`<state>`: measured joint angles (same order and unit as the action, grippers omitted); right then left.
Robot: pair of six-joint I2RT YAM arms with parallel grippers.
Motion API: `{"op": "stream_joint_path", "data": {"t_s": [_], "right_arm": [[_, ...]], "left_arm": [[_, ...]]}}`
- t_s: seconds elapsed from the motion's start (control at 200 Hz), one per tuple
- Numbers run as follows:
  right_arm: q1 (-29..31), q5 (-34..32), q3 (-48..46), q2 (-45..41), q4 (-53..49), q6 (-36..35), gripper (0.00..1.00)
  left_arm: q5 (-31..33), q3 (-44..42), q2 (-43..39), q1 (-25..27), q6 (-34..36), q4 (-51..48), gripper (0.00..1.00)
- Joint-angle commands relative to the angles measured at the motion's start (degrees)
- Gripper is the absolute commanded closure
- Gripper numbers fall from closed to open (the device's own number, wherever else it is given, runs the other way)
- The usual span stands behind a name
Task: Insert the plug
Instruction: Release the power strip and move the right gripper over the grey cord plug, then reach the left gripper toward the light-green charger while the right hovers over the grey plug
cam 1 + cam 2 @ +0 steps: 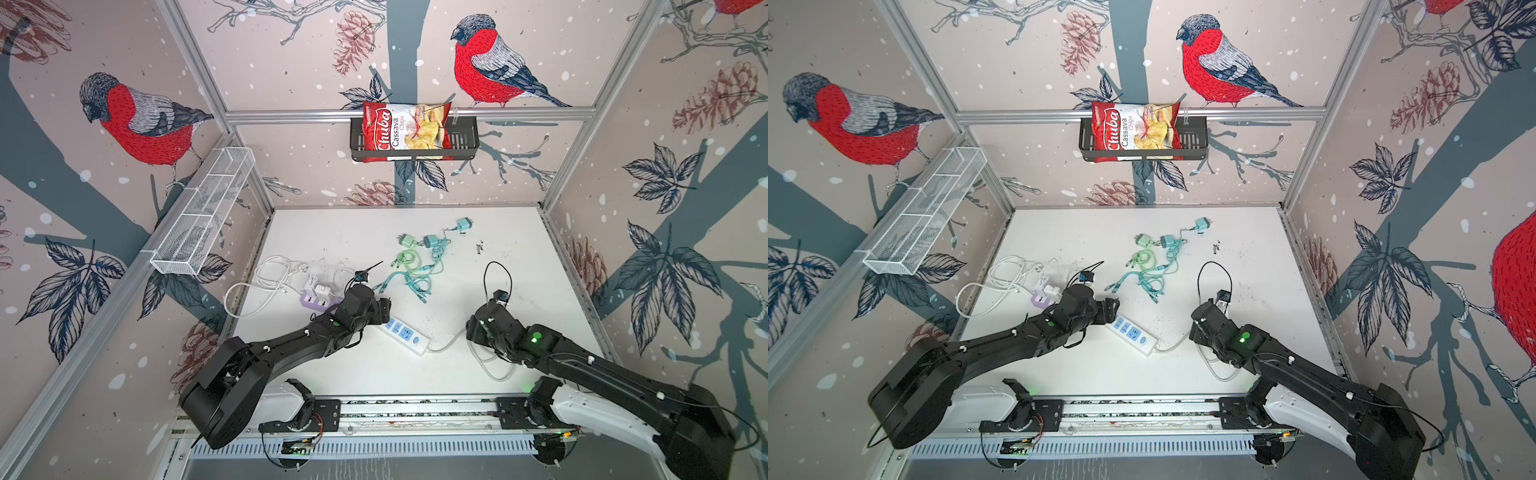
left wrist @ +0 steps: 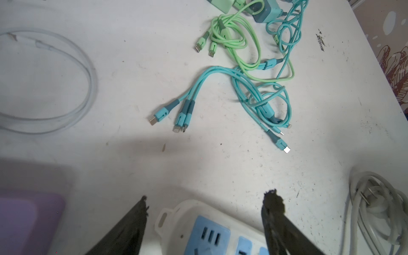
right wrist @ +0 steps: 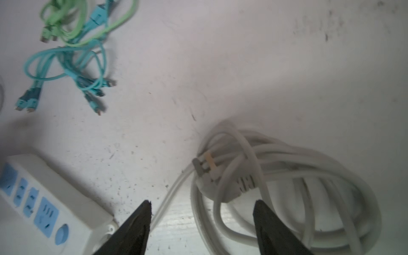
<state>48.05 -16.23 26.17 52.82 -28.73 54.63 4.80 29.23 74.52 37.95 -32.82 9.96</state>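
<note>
A white power strip (image 1: pixel 405 334) with blue sockets lies on the white table between the two arms in both top views. My left gripper (image 2: pixel 208 196) is open, its two fingertips standing either side of the strip's end (image 2: pixel 209 231). The white three-pin plug (image 3: pixel 220 183) lies inside its own coiled white cord (image 3: pixel 298 176) on the table. My right gripper (image 3: pixel 202 203) hovers open just short of that plug, holding nothing. In the top views the coil (image 1: pixel 490 368) shows partly under the right arm, and the plug itself is hidden there.
Teal and green charger cables (image 1: pixel 415 266) with their adapters lie tangled behind the strip. A purple strip (image 1: pixel 318 301) carrying white chargers and a loose white cable (image 1: pixel 266 278) sit at the left. A chips bag (image 1: pixel 405 126) fills a black wall basket; a white mesh basket (image 1: pixel 203 212) hangs on the left wall.
</note>
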Motion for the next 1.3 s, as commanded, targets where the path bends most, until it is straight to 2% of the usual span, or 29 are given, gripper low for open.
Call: {"op": "stream_joint_path", "data": {"t_s": [0.0,0.14,0.385,0.535,0.69,0.96,1.296], "right_arm": [[-0.23,0.57,-2.97,0.18,1.4,5.8,0.26],[-3.03,1.86,-6.56,0.6,7.19,5.66,0.26],[-17.28,7.16,-6.93,3.66,14.51,-4.55,0.25],[-26.24,10.56,-3.58,10.99,16.86,-11.38,0.25],[-31.61,13.32,1.75,20.51,18.95,-17.12,0.25],[-32.08,16.4,8.65,27.69,18.69,-21.37,0.26],[-30.02,14.18,7.08,15.89,12.26,-20.03,0.26]], "left_arm": [[1.69,2.38,1.67,0.01,2.28,-0.41,0.19],[1.94,7.66,6.33,0.01,3.26,-3.4,0.18],[3.51,16.82,14.35,-0.38,5.49,-5.89,0.18],[4.27,22.67,18.91,-1.25,6.82,-6.45,0.19],[5.67,31.32,25.36,-2.77,9.24,-7.61,0.18],[1.56,49.72,40.02,-6.62,12.04,-11.93,0.19],[-2.27,67.56,53.4,-9.47,9.24,-16.81,0.21]]}}
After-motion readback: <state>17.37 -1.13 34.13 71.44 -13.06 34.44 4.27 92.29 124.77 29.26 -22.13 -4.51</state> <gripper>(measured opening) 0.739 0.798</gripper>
